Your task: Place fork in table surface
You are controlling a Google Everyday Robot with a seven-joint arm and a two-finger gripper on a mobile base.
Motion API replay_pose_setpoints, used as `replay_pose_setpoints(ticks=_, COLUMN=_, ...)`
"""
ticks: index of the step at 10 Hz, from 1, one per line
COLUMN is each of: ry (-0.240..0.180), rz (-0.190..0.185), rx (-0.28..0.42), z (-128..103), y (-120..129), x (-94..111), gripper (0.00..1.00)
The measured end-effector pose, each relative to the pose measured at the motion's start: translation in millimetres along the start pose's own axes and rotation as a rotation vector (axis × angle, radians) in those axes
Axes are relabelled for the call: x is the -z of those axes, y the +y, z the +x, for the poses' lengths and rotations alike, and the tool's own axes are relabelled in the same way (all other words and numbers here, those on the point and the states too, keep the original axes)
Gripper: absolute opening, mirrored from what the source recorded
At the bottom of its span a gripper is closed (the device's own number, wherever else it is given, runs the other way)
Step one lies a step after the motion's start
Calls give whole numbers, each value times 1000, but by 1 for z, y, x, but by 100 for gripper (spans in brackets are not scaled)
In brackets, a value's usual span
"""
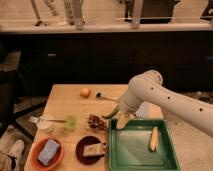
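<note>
The fork (36,119) is a thin pale utensil at the table's left side. It lies across the small white cup (46,123), its end sticking out to the left. The light wooden table surface (67,102) fills the lower middle of the view. My gripper (122,120) hangs at the end of the white arm over the back left corner of the green tray (142,162). It is far to the right of the fork, and I see nothing in it.
A longer utensil with a dark head (104,96) and an orange (85,92) lie at the back. A green vegetable (111,113), a brown lump (94,121) and a small green cup (70,123) sit mid-table. A red bowl (48,152) and a dark plate (91,149) stand in front. A yellow piece (153,139) lies in the tray.
</note>
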Motion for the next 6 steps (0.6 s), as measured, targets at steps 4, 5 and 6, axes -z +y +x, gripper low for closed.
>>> replay_pose_setpoints(ticks=4, ry=-42, rz=27, rx=-10, z=-47, y=-2, x=-13, gripper=80)
replay_pose_setpoints(ticks=5, ry=-51, rz=25, rx=-3, z=-60, y=-3, x=-17, gripper=80)
replay_pose_setpoints(ticks=6, ry=-60, rz=21, rx=6, z=-76, y=-5, x=-22, gripper=80)
